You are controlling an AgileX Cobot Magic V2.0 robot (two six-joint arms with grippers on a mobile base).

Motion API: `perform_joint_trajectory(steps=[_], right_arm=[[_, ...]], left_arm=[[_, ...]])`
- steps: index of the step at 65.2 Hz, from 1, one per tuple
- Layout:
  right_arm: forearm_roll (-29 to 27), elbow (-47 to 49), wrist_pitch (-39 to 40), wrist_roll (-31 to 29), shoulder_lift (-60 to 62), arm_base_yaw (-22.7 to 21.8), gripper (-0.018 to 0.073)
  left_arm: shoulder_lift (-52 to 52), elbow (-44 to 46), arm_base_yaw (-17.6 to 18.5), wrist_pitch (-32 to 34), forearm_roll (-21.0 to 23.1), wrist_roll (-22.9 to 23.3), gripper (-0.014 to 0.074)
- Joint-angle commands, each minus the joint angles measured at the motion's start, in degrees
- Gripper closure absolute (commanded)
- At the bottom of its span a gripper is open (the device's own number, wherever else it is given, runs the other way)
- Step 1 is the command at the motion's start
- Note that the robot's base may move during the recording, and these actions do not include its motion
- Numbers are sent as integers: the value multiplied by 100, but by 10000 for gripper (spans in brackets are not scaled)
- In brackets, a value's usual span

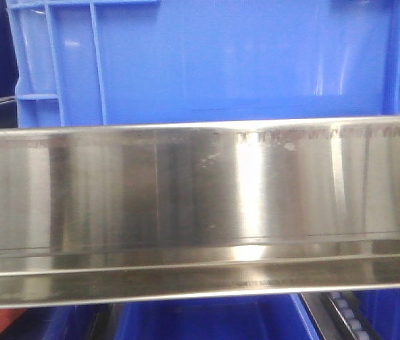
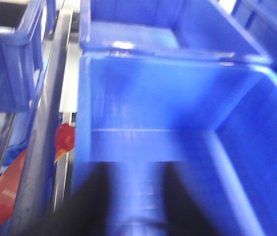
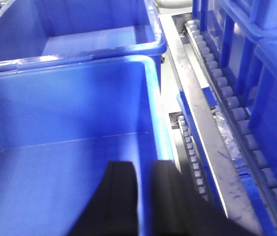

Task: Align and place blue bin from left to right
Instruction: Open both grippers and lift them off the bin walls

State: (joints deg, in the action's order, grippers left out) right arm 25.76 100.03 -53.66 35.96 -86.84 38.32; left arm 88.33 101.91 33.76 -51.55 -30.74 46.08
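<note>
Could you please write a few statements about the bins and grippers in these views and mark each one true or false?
1. The blue bin is empty inside. True.
2. The right gripper hangs well clear of the bin. False: its dark fingers sit either side of the bin's near wall.
3. A steel rail crosses the front view below the bin. True.
4. No other bin stands behind it. False: a second blue bin sits right behind, wall to wall.
5. A roller track runs to the right of the bin. True.
</note>
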Motion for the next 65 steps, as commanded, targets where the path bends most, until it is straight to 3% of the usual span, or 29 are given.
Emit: perform_joint_trajectory(steps=[1,9,15,29,41,48,65], right_arm=[[65,57,3,-70,148,8,633],[41,-65,9,-146,363,18,640],[41,-492,340,-156,656,18,640],[41,-1850,1741,-255,1620,18,640],[41,-3059,2891,-269,2448,18,640],[67,-3613,3501,-269,2857,18,640],[331,-4661,4512,-404,3755,18,640]], left_arm=[[-68,61,54,-24,64,-103,707],[-192,-27,85,-137,535,-419,707],[-414,-369,193,157,528,-432,707],[-1125,-1521,292,1441,623,-449,707],[-1951,-2701,292,3158,610,-568,707],[-2466,-3396,292,3802,610,-568,707],[-3548,-4821,292,5065,-64,-568,707]])
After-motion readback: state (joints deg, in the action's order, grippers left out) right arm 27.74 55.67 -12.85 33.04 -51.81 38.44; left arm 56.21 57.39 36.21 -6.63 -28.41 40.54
